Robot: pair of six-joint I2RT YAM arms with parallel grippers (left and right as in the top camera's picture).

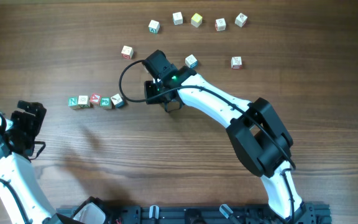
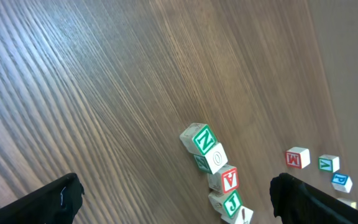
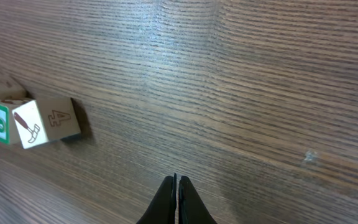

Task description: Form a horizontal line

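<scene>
The horizontal line point(image 1: 96, 100) is a short row of several white letter cubes at centre left, starting with a green N point(image 1: 73, 101); its right end cube point(image 1: 118, 99) sits slightly askew. The left wrist view shows the line point(image 2: 213, 168) running N, O, A, J between its fingers, farther off. My left gripper point(image 2: 180, 204) is open and holds nothing; it hovers at the lower left point(image 1: 28, 115). My right gripper point(image 3: 176, 186) is shut on nothing, just right of the line point(image 1: 169, 104). The line's end cube point(image 3: 39, 121) shows a hammer picture.
Loose cubes lie behind: one point(image 1: 127, 51) at upper left of the right arm, one point(image 1: 191, 61) beside it, one point(image 1: 236, 61) to the right, and an arc of several along the back point(image 1: 196, 20). A black cable point(image 1: 123, 84) loops off the right wrist.
</scene>
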